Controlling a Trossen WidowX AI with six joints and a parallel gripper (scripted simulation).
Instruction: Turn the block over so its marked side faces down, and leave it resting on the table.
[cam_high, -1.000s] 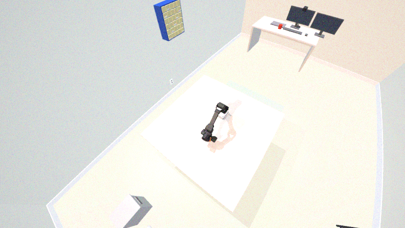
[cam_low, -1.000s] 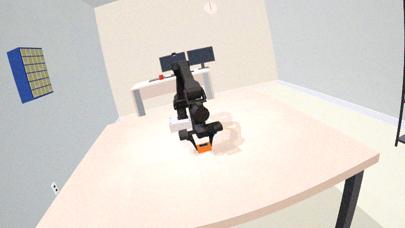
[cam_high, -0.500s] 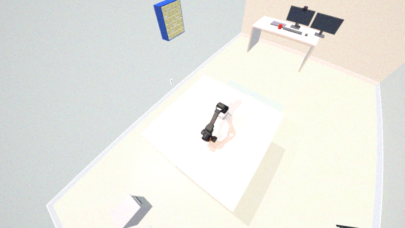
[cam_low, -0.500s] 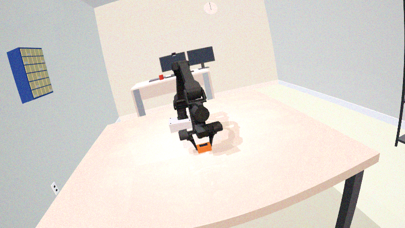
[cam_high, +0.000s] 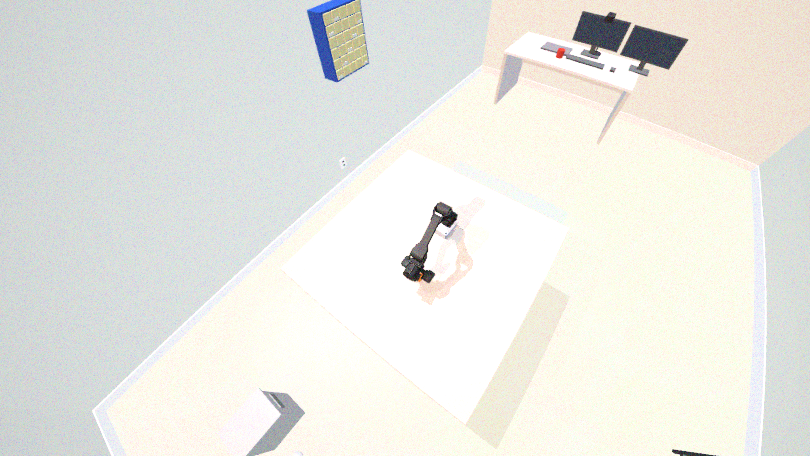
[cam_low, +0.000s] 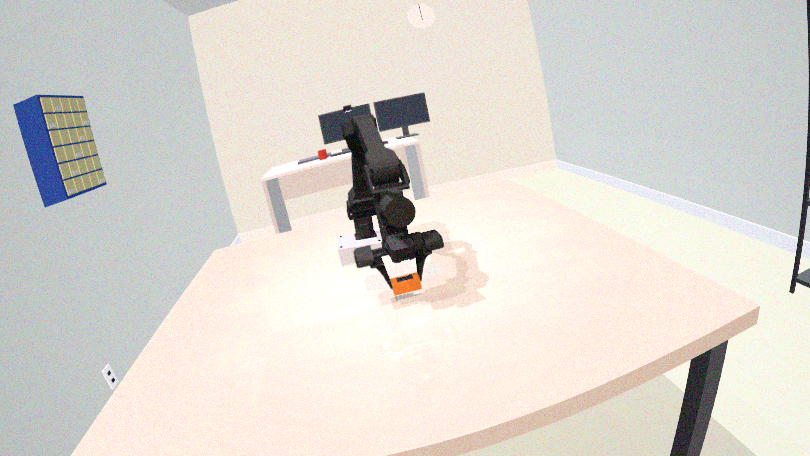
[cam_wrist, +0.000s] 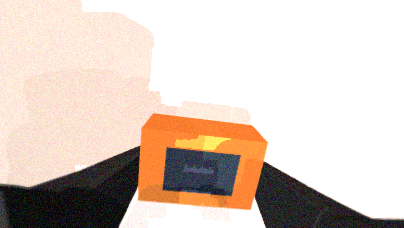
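Observation:
The orange block (cam_low: 406, 286) (cam_wrist: 152, 167) has a dark rectangular mark on the side that faces up toward the wrist camera. Only a sliver of it shows in the top view, beside the dark wrist. My gripper (cam_low: 406, 282) (cam_wrist: 201, 172) is shut on the block, with one finger against each short end. The block is held a little above the table (cam_high: 351, 254) (cam_low: 566, 317), with a grey patch of shadow just under it in the exterior view. The block's underside is hidden.
The arm's white base block (cam_high: 446, 229) (cam_low: 348, 250) stands behind the gripper on the table. A desk (cam_high: 521, 46) with two monitors stands against the far wall, away from the table. A blue cabinet (cam_high: 323, 45) (cam_low: 40, 152) is by the left wall.

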